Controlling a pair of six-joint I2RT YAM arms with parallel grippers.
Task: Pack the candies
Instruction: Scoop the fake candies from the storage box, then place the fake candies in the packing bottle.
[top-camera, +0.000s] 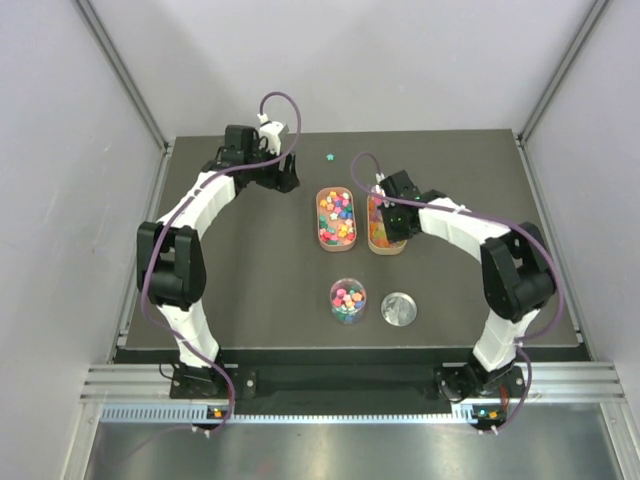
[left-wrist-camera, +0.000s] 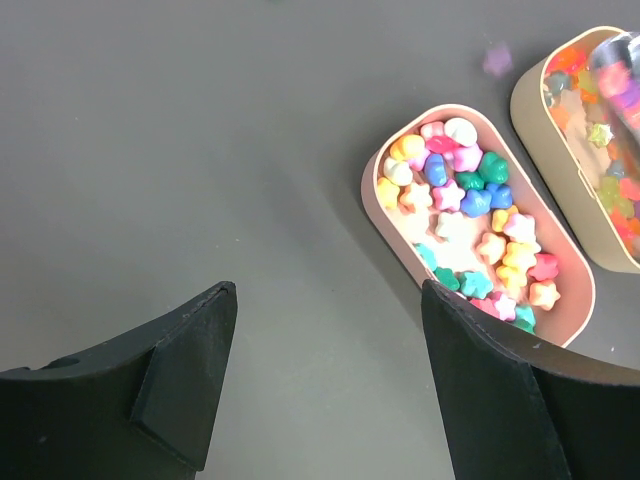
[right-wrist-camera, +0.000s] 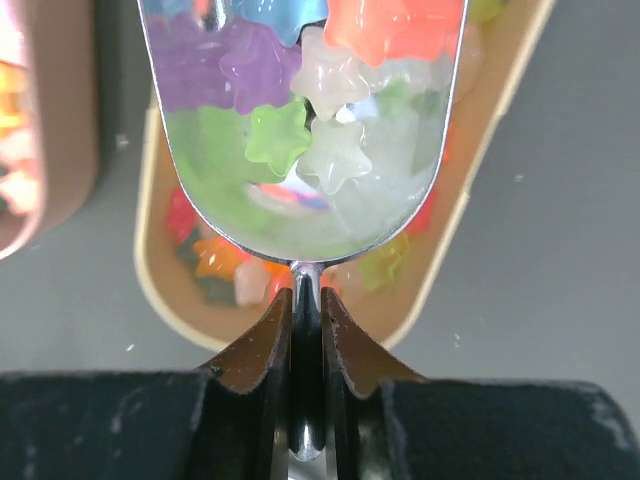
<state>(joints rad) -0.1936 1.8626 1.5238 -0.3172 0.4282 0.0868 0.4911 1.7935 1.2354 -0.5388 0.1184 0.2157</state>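
Note:
Star-shaped candies (left-wrist-camera: 470, 230) in mixed colours fill a pink oval tray (top-camera: 336, 217). Beside it on the right is a tan oval tray (top-camera: 385, 235) holding translucent candies. My right gripper (right-wrist-camera: 307, 300) is shut on the handle of a metal scoop (right-wrist-camera: 300, 130). The scoop hangs over the tan tray (right-wrist-camera: 480, 200), loaded with purple, green, white and orange candies. My left gripper (left-wrist-camera: 328, 300) is open over bare table, to the left of the pink tray (left-wrist-camera: 385, 215), with nothing between its fingers.
A round clear jar (top-camera: 347, 300) of candies stands near the front, with a metal lid (top-camera: 399, 309) lying to its right. One stray candy (top-camera: 329, 155) lies on the dark mat behind the trays. Grey walls close in the table on three sides.

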